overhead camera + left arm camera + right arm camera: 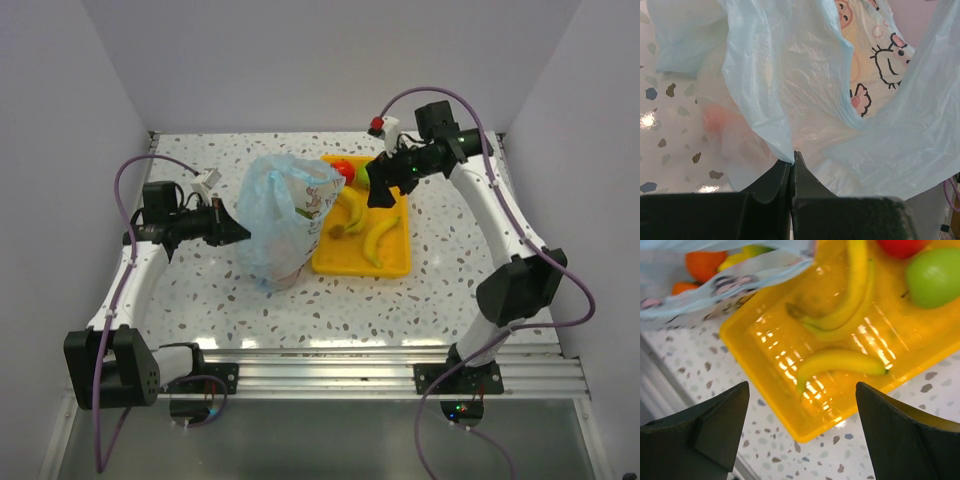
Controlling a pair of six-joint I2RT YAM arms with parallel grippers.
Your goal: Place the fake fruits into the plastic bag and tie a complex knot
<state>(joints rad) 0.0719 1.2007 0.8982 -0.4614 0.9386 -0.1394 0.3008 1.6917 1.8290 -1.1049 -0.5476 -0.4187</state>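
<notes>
The light-blue plastic bag [285,215] stands open left of the yellow tray [395,265]. My left gripper [240,232] is shut on a fold of the bag's film [805,75], pinched at its tips [792,156]. Oranges [702,262] and a lemon [732,260] show inside the bag [715,290]. Three bananas [352,212] [380,240], a red apple [343,170] and a green lime [934,276] lie in the tray. My right gripper [378,195] is open and empty above the tray, over one banana [840,362]. No knot shows.
The tray's left rim [765,340] lies against the bag's right side. White walls close the table at the back and on both sides. A metal rail [380,365] runs along the near edge.
</notes>
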